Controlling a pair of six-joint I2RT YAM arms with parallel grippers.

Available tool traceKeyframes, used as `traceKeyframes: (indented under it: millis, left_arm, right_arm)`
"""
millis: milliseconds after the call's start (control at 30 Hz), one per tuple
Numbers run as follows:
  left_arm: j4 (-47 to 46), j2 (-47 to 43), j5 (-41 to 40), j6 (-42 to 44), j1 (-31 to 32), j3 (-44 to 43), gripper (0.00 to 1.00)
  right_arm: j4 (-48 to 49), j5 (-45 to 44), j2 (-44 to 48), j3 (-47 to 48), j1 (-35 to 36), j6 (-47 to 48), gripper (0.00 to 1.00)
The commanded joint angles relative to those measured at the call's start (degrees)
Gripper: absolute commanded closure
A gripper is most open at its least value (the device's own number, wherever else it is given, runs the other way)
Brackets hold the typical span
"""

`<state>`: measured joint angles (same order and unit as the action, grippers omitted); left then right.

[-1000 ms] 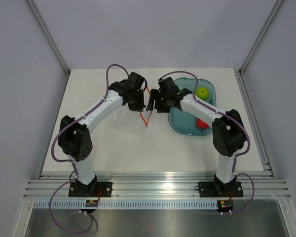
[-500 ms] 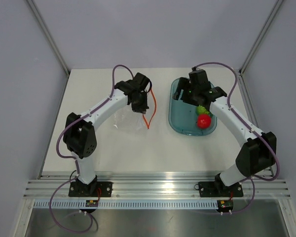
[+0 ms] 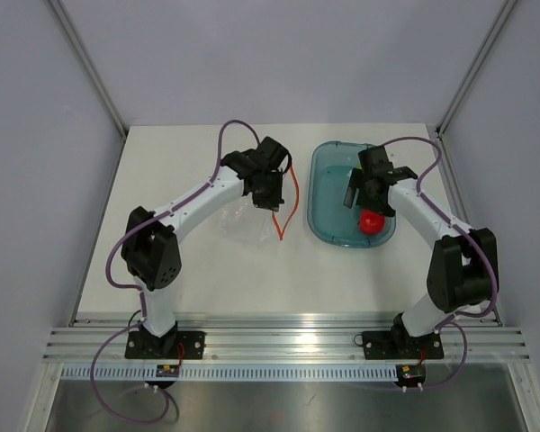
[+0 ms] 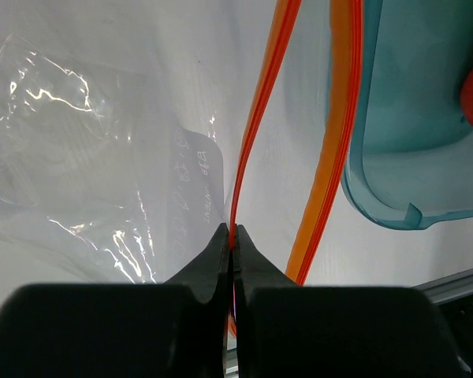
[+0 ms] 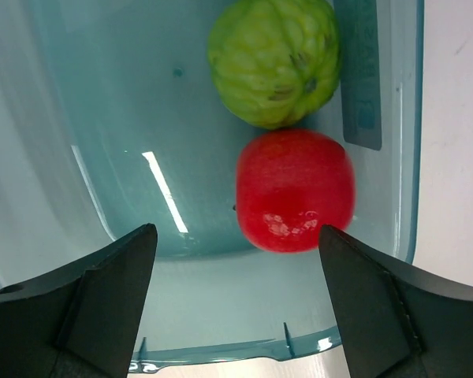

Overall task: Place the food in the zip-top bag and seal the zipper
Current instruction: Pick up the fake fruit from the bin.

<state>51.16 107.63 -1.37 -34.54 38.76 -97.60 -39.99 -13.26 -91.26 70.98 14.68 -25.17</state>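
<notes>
The clear zip-top bag (image 3: pixel 241 219) lies crinkled on the table left of the tray. My left gripper (image 3: pixel 276 203) is shut on one orange-red zipper (image 3: pixel 294 193) strip and holds it up; the wrist view shows the pinched strip (image 4: pixel 256 134) and the other strip (image 4: pixel 343 118) apart, so the mouth is open. My right gripper (image 3: pixel 364 193) hangs open and empty over the teal tray (image 3: pixel 319 184). Below it lie a red fruit (image 5: pixel 296 201) and one bumpy green custard apple (image 5: pixel 272 59), touching each other. The red fruit also shows from above (image 3: pixel 371 222). A second green custard apple is not visible.
The tray's near rim (image 5: pixel 244 354) lies just below my right fingers (image 5: pixel 102 291). In the left wrist view the tray's corner (image 4: pixel 402 216) sits close to the right of the bag's mouth. Metal rails run along the table's front edge (image 3: pixel 279 333).
My right arm has swung away from the bag's mouth to hover over the tray's fruits. My left gripper has shifted slightly right, still pinching the zipper strip.
</notes>
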Motion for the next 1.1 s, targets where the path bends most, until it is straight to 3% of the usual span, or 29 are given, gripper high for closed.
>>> traceKeyframes:
  millis: [0,633,833,867,900,1000,1067]
  left_arm:
    - [-1.7,0.0,0.4,-0.2,0.1,-2.6,1.0]
    - [-0.7,0.9,0.2,-0.3,1.4,-3.7,1.0]
    - [-0.8,0.9,0.2,-0.3,1.6,-3.3,1.0]
    - [-0.9,1.0,0.1,-0.3,1.6,-3.2,1.0]
    - [-0.9,1.1,0.2,-0.3,1.6,-3.2,1.0]
    - [-0.8,1.2,0.1,-0.2,1.6,-3.2,1.0]
    - [-0.8,1.1,-0.2,-0.1,1.6,-3.1,1.0]
  right_arm:
    - [-0.8,-3.7,-0.2,-1.4,0.2,1.8,0.07]
    - [3.0,-5.6,-6.8,-2.7,0.2,4.3,0.04]
    - [4.1,-5.4,-5.7,-3.4,0.2,4.3,0.19]
    - [4.2,-5.0,-5.4,-3.5,0.1,4.4,0.22]
    - [4.2,-4.9,-5.2,-3.7,0.2,4.3,0.33]
    - [4.2,-3.5,-3.5,-4.1,0.3,4.1,0.42]
    - [4.0,-2.6,-1.6,-4.4,0.2,3.5,0.42]
